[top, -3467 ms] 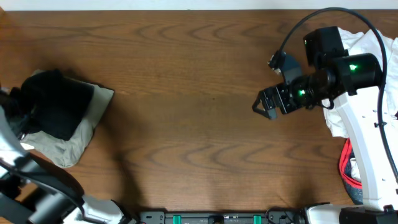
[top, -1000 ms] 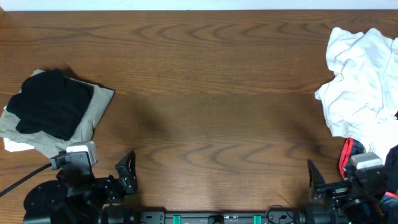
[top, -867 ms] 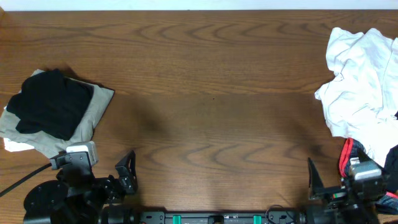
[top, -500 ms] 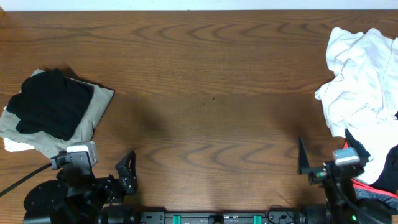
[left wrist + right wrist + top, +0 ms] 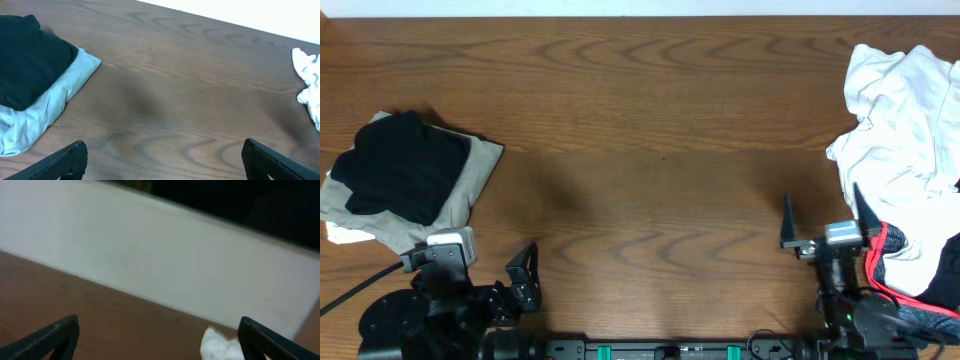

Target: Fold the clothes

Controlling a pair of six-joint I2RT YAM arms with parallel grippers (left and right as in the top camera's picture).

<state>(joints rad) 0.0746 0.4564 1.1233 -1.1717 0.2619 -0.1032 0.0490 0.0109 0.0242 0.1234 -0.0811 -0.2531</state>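
Observation:
A folded black shirt [image 5: 405, 165] lies on a folded beige garment [image 5: 465, 195] at the table's left. It also shows in the left wrist view [image 5: 25, 57]. A crumpled white pile of clothes [image 5: 900, 120] lies at the right edge. My left gripper [image 5: 523, 272] rests open and empty at the front left, and its wrist view shows it [image 5: 165, 167] above bare wood. My right gripper [image 5: 822, 212] is open and empty at the front right, beside the white pile. Its wrist view shows it [image 5: 160, 347] facing the back wall.
A red-trimmed garment [image 5: 885, 270] and a dark one [image 5: 945, 265] lie at the front right by the right arm. The white cloth shows far right in the left wrist view [image 5: 310, 75] and in the right wrist view [image 5: 220, 342]. A pale wall [image 5: 160, 255] stands behind the table.
Both arms have pulled back from the piles to the table's front. Over the last second the right gripper moved left and away from the front edge. The left arm stayed still.

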